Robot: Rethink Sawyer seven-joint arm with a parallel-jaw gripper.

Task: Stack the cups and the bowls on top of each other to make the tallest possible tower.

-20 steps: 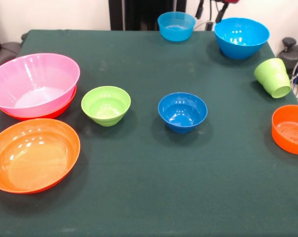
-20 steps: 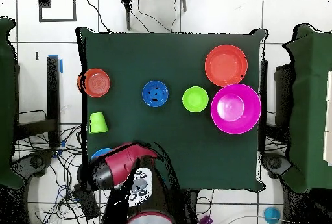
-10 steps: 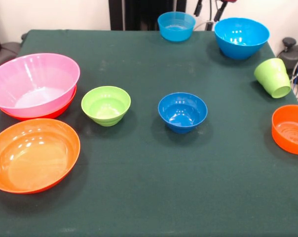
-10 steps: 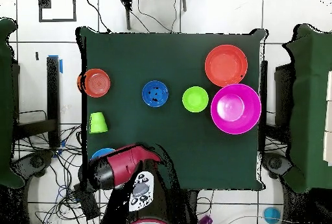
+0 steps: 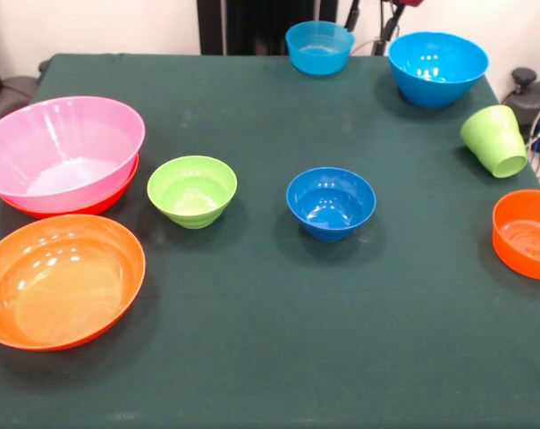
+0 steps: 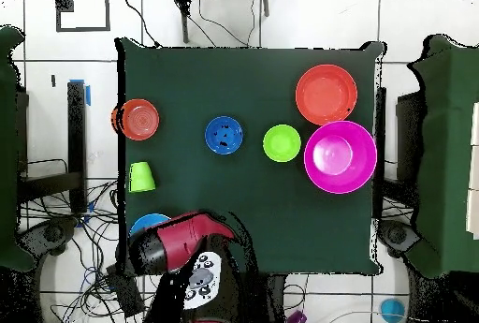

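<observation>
The tower is the big pink bowl (image 5: pixel 63 147) (image 6: pixel 341 156) nested in a wide orange bowl (image 5: pixel 82 208). In front of it sits a second wide orange bowl (image 5: pixel 60 281) (image 6: pixel 326 94). A small lime green bowl (image 5: pixel 191 189) (image 6: pixel 282 142) and a small dark blue bowl (image 5: pixel 331 202) (image 6: pixel 224 135) stand mid-table. Two sky blue bowls (image 5: pixel 319 46) (image 5: pixel 437 67) are at the far edge. The lime green cup (image 5: pixel 494 140) (image 6: pixel 141 177) lies tilted near a smaller orange bowl (image 5: pixel 527 234) (image 6: pixel 140 119). My gripper (image 5: pixel 370 22) shows only at the top edge between the sky blue bowls, touching nothing.
The dark green cloth table (image 5: pixel 270 349) (image 6: pixel 206 76) has open room along its front half. In the overhead view my red arm (image 6: pixel 178 244) covers the table corner and most of one sky blue bowl (image 6: pixel 146 222). Cables and dark gear (image 5: pixel 529 94) lie off the right edge.
The dark parts of my gripper at the top edge have slid slightly left. In the overhead view the red arm has drawn back a little. No bowl or cup has moved.
</observation>
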